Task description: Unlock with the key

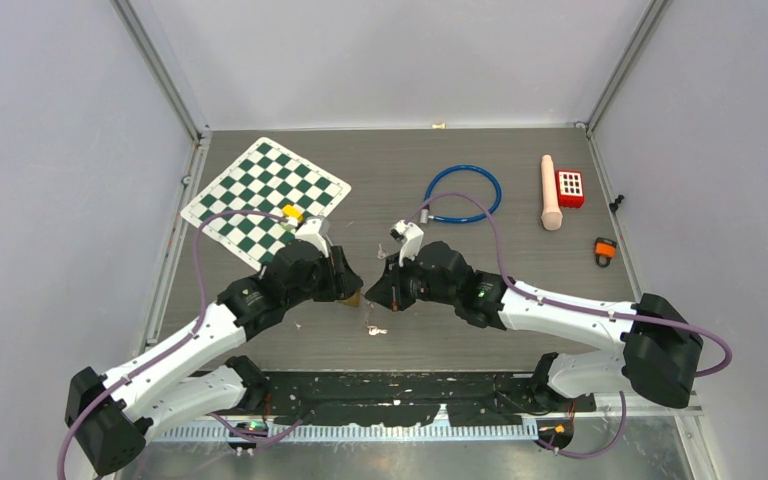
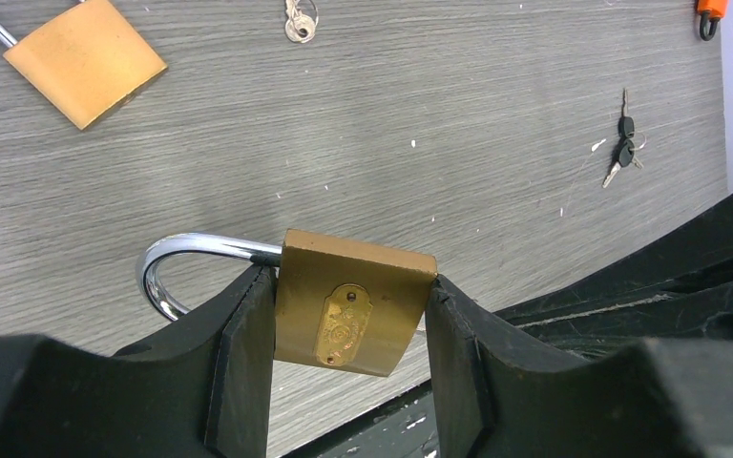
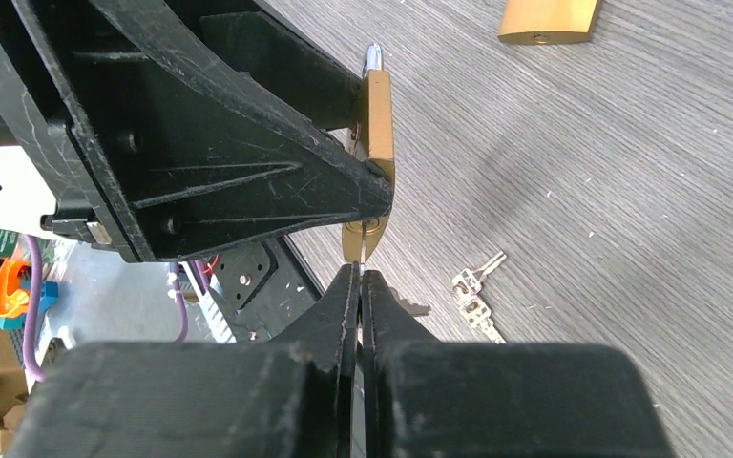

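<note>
The brass padlock [image 2: 355,320] is clamped by its sides between the left gripper's [image 2: 348,277] fingers, above the middle of the table [image 1: 560,260], somewhat toward the near edge. The right gripper [image 3: 361,277] is pinched almost closed on a thin key [image 3: 364,252], whose tip meets the padlock's underside.

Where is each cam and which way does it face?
Top external: above and behind, looking down at the table; left arm, right arm show.
Left wrist: behind its jaws, facing the padlock they clamp and the table.
Right wrist: behind its jaws, shut on the key, facing the padlock's base.
Shared by wrist views: padlock, spare padlock.
</note>
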### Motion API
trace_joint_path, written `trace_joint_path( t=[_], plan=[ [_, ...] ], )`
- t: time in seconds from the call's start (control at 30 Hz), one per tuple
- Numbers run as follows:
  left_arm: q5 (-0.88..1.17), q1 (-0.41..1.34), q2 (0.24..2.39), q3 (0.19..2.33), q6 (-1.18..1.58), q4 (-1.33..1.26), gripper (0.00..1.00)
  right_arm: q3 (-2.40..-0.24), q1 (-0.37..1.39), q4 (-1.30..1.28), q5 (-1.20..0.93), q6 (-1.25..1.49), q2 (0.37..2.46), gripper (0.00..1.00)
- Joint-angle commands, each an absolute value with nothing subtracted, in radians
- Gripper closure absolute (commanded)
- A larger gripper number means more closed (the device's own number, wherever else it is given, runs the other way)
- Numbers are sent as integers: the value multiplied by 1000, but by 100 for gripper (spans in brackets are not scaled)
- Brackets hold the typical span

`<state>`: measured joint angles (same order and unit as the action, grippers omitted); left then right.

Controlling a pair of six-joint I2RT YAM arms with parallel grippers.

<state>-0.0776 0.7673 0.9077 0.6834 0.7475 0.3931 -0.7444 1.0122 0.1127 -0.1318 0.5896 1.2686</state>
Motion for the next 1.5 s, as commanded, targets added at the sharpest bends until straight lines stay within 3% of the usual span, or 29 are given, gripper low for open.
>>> trace_joint_path(
  t=[0.0, 0.47, 0.93, 1.47],
  plan=[
    [-60, 776, 898, 708, 746, 263, 100, -782, 1012, 183, -128, 598, 1261, 95],
    [-118, 872, 913, 724, 809, 228, 100, -817, 1012, 141, -56, 624, 1311, 95],
    [-93, 915, 888, 683, 980, 116, 100, -703, 1020, 385, -31, 629, 1396, 95],
    [-116, 973, 794, 563, 990, -102, 100, -606, 902, 517, -202, 887, 1354, 95]
  ],
)
